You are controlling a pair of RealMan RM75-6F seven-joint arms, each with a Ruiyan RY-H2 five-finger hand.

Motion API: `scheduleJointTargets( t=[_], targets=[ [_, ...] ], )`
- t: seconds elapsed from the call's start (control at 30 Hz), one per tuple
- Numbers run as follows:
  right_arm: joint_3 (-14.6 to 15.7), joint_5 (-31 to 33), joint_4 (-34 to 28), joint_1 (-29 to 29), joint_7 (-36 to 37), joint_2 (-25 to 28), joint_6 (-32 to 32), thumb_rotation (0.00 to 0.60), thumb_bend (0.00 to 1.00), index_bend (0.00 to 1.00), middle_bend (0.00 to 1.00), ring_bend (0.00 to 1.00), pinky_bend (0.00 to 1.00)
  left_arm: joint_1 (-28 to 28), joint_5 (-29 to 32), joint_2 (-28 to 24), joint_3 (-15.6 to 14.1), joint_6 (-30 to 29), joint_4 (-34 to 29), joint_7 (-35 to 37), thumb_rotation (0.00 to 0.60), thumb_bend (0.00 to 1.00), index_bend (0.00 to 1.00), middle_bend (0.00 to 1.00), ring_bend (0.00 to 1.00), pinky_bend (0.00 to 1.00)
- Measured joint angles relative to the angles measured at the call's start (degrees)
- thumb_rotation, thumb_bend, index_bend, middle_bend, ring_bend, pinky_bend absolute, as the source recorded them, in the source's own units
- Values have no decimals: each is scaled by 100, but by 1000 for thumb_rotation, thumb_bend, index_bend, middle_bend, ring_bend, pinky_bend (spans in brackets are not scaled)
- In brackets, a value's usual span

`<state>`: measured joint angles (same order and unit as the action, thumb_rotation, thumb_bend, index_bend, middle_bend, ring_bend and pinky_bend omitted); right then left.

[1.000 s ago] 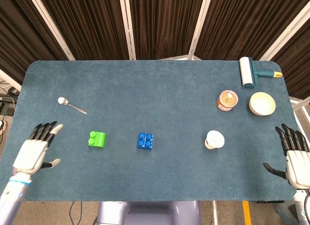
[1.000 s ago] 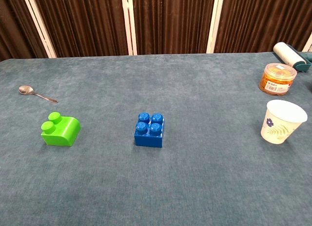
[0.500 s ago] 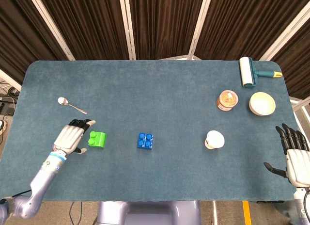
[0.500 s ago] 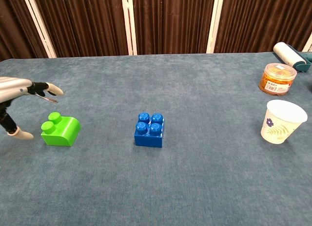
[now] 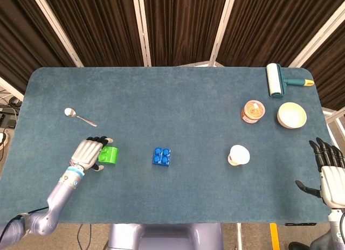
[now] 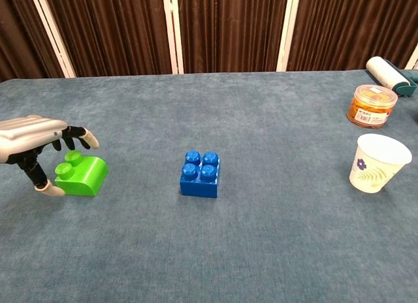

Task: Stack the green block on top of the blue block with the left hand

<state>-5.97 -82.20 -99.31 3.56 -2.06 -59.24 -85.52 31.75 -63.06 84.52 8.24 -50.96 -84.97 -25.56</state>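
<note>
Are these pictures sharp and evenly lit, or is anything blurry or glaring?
Head view: even, soft light, no glare; green block and blue block sharp. Chest view: also crisp, faint shadows under the blocks; left robot hand unblurred, cut by the frame edge.

No legible text on anything except some on the jar's label.

Two blocks sit on the tabletop (image 5: pixel 178 110): one green block (image 5: pixel 109 155) and one blue block (image 5: pixel 162 156). There's one spoon (image 5: pixel 79 117) out on the left. Over on the right I count one paper cup (image 5: pixel 238 154), one orange-lidded jar (image 5: pixel 253 111), one bowl (image 5: pixel 291 115) and one lint roller (image 5: pixel 279 81). Two robot hands are showing, a left hand (image 5: pixel 88 153) and a right hand (image 5: pixel 326 168). That makes seven loose things in all, one of each kind apart from the pair of blocks.
</note>
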Motion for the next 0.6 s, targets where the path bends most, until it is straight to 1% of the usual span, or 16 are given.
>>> scheduleJointTargets(
  t=[0.13, 0.2, 0.3, 0.4, 0.6],
  targets=[
    [-11, 27, 12, 1, 23, 7, 10, 600, 0, 0, 0, 0, 0, 75, 64, 125, -12, 21, 99, 9, 600, 118, 383, 393, 419, 427],
    [-17, 44, 17, 1, 33, 15, 14, 600, 0, 0, 0, 0, 0, 94, 68, 162, -10, 6, 117, 29, 600, 121, 415, 423, 447, 450],
    [-19, 61, 24, -12, 53, 23, 6, 600, 0, 0, 0, 0, 0, 110, 60, 193, 0, -78, 134, 24, 600, 122, 437, 443, 464, 467],
    [-15, 56, 23, -26, 65, 32, -12, 600, 0, 0, 0, 0, 0, 115, 78, 192, 15, -150, 78, 28, 600, 122, 439, 445, 465, 469],
    [-13, 54, 23, -59, 97, 51, -58, 600, 0, 0, 0, 0, 0, 122, 79, 51, 87, -234, -269, 154, 600, 121, 439, 445, 464, 468]
  ],
)
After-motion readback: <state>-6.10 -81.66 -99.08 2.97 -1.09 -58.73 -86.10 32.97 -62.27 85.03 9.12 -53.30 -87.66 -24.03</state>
